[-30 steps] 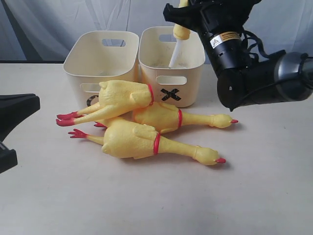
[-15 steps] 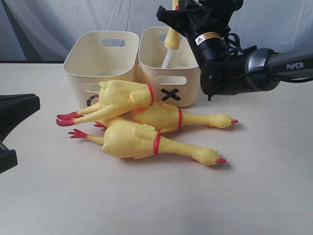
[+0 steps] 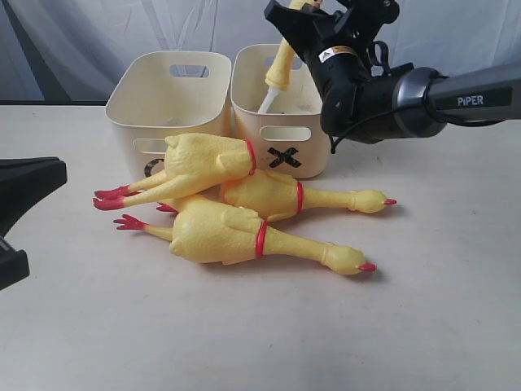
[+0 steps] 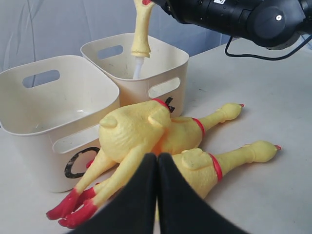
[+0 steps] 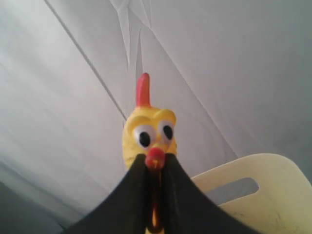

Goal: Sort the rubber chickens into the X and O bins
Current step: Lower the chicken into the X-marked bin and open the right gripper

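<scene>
Pale curtain (image 3: 73,41) backs a beige tabletop (image 3: 244,342) holding rubber chickens (image 3: 216,232).

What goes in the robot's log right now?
right gripper: shut on small chicken, dangling over X bin | left gripper: shut, empty | three large chickens: piled on table

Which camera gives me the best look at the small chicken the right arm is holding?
Left wrist view: the small chicken hangs in clear sight, lower end inside the X bin. Exterior view shows it partly behind the right gripper. Right wrist view shows only its head between the jaws.
</scene>
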You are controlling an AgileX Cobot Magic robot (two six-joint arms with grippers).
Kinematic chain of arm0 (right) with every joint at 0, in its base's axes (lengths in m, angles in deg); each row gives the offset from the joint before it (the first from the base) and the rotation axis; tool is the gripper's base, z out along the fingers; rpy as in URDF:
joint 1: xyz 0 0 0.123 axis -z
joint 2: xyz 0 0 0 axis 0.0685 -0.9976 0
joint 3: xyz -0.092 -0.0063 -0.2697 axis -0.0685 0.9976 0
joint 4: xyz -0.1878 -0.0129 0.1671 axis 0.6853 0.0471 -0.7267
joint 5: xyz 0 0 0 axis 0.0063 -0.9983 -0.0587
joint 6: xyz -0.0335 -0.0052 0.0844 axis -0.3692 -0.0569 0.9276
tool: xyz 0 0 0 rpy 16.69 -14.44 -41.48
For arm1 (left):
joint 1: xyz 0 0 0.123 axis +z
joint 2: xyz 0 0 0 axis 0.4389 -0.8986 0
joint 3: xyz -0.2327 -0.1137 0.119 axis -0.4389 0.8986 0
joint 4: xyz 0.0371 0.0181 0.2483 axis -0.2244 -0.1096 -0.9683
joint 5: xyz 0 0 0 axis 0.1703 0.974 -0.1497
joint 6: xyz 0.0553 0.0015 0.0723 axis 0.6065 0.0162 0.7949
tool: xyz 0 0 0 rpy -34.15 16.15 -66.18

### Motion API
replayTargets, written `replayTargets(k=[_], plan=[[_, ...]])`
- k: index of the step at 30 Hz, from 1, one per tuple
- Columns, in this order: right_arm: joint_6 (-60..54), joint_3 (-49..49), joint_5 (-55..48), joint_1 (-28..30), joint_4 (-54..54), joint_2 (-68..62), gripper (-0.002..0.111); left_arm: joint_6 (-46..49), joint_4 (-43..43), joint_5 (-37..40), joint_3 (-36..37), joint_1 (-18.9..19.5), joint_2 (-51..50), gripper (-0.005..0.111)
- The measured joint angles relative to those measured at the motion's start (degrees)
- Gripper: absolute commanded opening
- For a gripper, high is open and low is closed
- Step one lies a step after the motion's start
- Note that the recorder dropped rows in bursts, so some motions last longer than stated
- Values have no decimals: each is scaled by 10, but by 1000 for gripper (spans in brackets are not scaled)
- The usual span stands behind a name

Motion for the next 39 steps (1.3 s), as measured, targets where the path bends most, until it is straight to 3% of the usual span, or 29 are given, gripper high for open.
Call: replayTargets(k=[7,11,15,29,39], plan=[[-25,-2,-27,0,-8,-5,3,0,0,0,0,0,0,0],[-40,-2,-43,0,-17,-10,26,0,0,0,0,0,0,0],[-42,-2,-44,0,-18,-9,38,0,-1,-1,0,0,0,0],[-45,-5,-39,0,-5,-9,38,0,-1,-4,0,0,0,0],[-47,-5,-102,0,168,48,38,0,-6,-4,0,0,0,0]])
